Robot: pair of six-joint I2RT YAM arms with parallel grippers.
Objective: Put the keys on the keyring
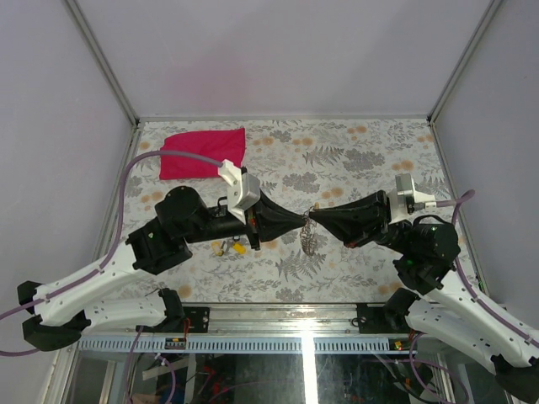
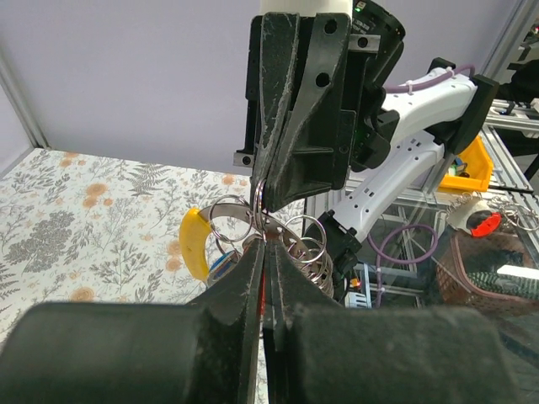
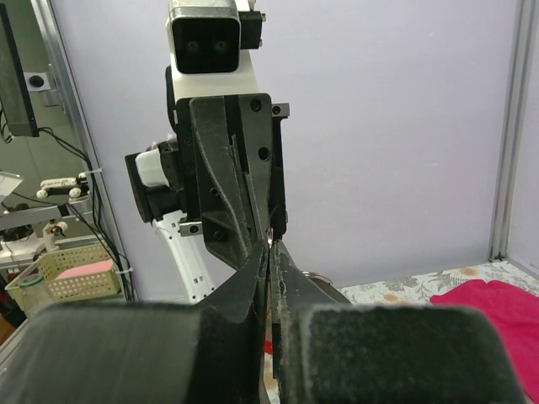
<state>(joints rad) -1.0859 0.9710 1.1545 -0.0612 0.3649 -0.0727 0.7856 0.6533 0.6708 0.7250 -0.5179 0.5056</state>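
The table (image 1: 370,160) carries a cloth printed with grey leaves and orange flowers; pale lilac walls (image 1: 278,50) with metal posts close it on three sides; a red cloth (image 1: 202,153) lies in the upper left of the top view.

Some things I cannot read well; the loose keys (image 1: 229,247) are only small yellow and dark specks at the lower left of centre, just under my left arm, and I cannot count them. In the left wrist view a yellow key head (image 2: 194,242) and a blue one (image 2: 221,266) hang behind the wire loops, partly covered by my own fingers (image 2: 244,278). In the right wrist view the ring is almost fully hidden behind my fingers.

Both my arms are stretched toward the centre, held high and nearly level, tip against tip. My left gripper (image 1: 301,220) is closed, pinching the keyring (image 1: 310,227); my right gripper (image 1: 317,219) is closed too, and the thin ring passes between its tips. The keyring is above the table, in the middle of the top view, and its chain (image 1: 310,241) hangs below.
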